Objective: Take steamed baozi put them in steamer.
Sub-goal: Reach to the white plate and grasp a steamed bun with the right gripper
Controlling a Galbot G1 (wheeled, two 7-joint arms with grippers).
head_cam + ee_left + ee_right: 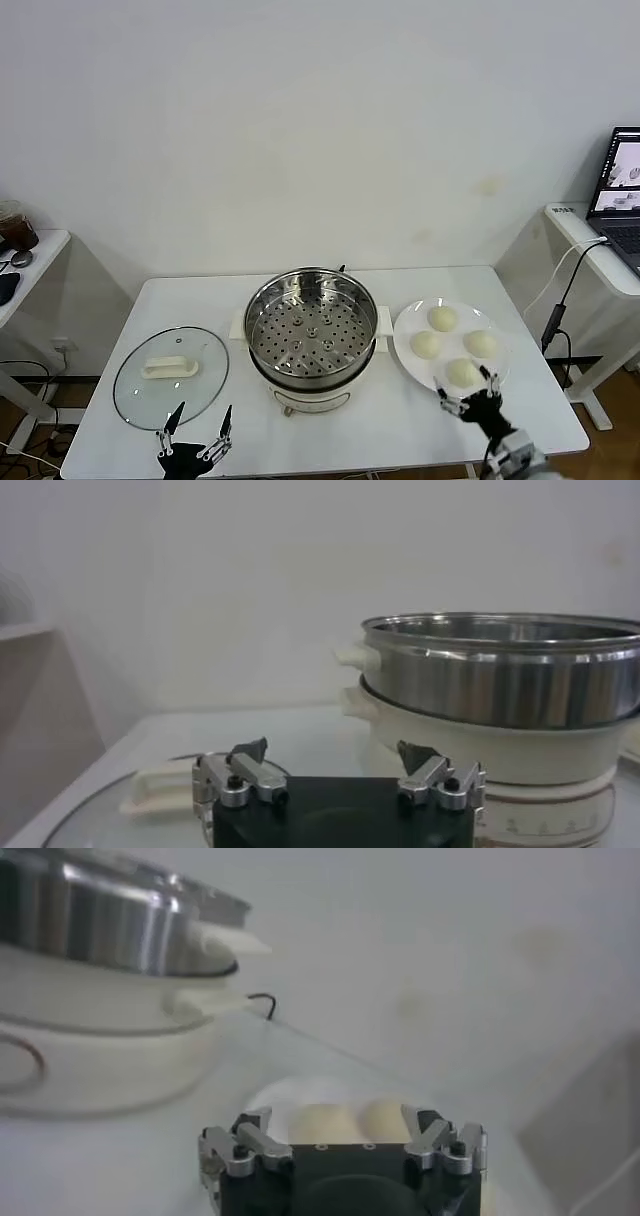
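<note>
Four baozi (452, 345) lie on a white plate (405, 335) at the right side of the table (400, 425), none of them in the steamer (311, 325). They sit close together in a rough diamond: one at the far side, two in the middle row, one at the near edge of the plate. The steamer stands at the table's centre, just left of the plate and not touching it as far as can be seen; its perforated tray is bare and its steel pot rests on a white base with side handles. The right gripper (466, 394) is at the near right of the table, directly at the near rim of the plate, with its fingers spread apart and nothing clamped between them; whether the fingertips touch the nearest bun cannot be told. In the right wrist view two buns (345, 1120) show just beyond the gripper (343, 1131), between its parted fingers. A glass lid (171, 377) with a white handle lies flat at the left side of the table, apart from the steamer. The left gripper (198, 423) hangs at the near left edge, over the near rim of the lid, jaws wide apart and empty. A laptop (622, 185) stands on a side desk to the far right.
</note>
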